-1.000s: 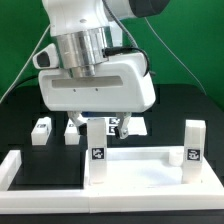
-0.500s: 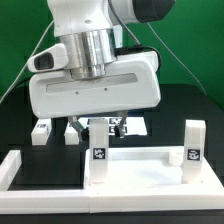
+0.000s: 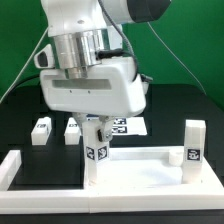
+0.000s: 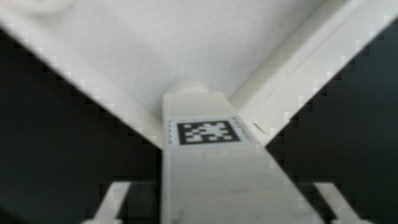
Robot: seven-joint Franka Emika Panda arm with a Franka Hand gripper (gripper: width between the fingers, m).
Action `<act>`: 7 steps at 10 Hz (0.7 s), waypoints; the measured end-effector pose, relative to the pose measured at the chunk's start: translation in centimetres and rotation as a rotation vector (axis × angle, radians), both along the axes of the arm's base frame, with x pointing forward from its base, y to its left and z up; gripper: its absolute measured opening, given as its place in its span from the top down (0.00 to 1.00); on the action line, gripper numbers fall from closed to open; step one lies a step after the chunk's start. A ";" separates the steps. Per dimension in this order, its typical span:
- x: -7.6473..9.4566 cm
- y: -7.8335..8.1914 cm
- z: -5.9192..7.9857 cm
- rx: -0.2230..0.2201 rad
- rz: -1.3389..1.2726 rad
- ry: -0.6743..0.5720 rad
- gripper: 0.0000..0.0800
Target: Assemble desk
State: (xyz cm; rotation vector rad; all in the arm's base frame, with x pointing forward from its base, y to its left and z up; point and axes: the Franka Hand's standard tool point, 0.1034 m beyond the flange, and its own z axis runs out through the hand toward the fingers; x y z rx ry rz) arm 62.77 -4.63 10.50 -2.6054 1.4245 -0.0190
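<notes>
The white desk top lies on the black table with two legs standing upright in its near corners. One tagged leg is at the exterior view's left and one at its right. My gripper hangs right over the left leg. In the wrist view that leg runs up between my fingers, with the dark table on each side. The gripper is closed on it. The desk top's inside lies beyond. Two loose legs lie behind.
The marker board lies flat behind the gripper. A long white border bar runs along the front and the exterior view's left side of the table. A green backdrop stands behind.
The arm has shifted toward the exterior view's left, and its fingers have closed on the top of the left upright leg. That leg has turned; the other parts on the table have not moved.
</notes>
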 end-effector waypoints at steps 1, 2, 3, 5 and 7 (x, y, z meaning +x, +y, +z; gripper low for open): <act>0.2 0.4 0.0 0.048 -0.171 0.056 0.63; 0.2 0.3 -0.1 0.093 -0.290 0.076 0.63; 0.2 0.5 -0.1 0.096 -0.324 0.084 0.63; 0.1 0.4 -0.1 0.091 -0.277 0.075 0.63; 0.2 -0.4 -0.1 0.039 0.105 -0.007 0.52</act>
